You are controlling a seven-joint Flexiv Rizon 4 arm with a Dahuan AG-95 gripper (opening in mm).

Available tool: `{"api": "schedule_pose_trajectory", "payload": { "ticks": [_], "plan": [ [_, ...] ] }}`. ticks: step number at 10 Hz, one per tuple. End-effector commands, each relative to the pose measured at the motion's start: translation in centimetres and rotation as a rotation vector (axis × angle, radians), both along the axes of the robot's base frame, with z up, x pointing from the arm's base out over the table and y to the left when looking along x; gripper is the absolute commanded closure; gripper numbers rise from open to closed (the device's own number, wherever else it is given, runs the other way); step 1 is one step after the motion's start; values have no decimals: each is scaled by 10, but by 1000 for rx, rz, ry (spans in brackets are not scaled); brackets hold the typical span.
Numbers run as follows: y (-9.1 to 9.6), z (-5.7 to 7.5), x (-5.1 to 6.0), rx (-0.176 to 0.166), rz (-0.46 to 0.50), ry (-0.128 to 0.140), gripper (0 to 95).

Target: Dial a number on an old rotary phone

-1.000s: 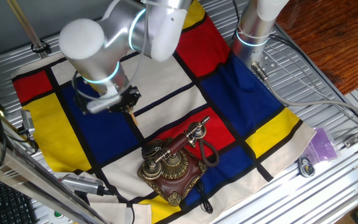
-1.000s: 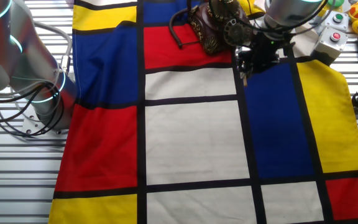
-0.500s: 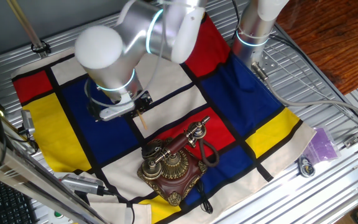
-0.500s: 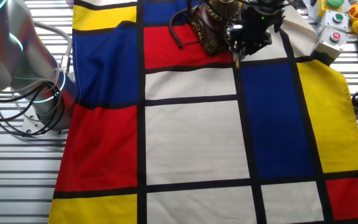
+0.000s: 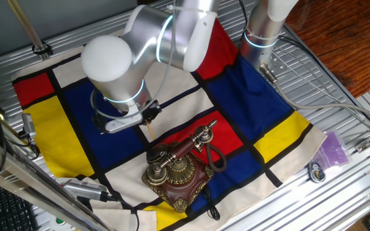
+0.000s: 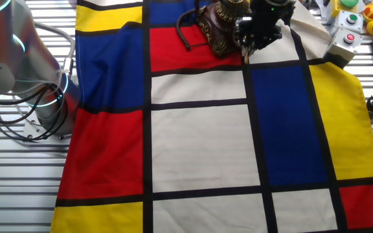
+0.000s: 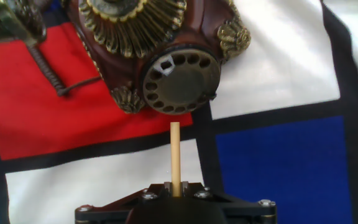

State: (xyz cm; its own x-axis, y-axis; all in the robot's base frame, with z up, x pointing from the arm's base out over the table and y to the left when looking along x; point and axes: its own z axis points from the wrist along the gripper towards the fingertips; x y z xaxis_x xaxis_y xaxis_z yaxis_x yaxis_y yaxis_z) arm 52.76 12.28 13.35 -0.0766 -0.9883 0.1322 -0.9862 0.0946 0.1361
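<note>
Dialing not started, as far as I can judge: my stick (image 7: pixel 175 155) tip sits short of the dial (image 7: pixel 180 81), touching nothing. The old rotary phone (image 5: pixel 178 168) stands at the cloth's (image 5: pixel 265 96) near edge, handset cradled. My gripper (image 7: pixel 175 188) is closed, clamping the stick's base.

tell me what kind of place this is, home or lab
Most likely a robotics lab: a slatted metal table under a colour-block cloth, a second arm base bolted on it, and button boxes at the edge beside the rotary phone.
</note>
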Motion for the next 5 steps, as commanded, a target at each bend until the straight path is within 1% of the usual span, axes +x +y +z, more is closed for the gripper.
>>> {"api": "schedule_pose_trajectory", "payload": {
  "ticks": [1, 2, 3, 4, 5],
  "plan": [
    [3, -1, 3, -22, 13, -4, 950],
    [-2, -2, 6, -15, 33, -3, 950],
    [-2, -2, 6, 19, 120, 7, 950],
    [-2, -2, 6, 44, 174, 12, 950],
    [-2, -2, 6, 50, 210, 14, 950]
  ]
}}
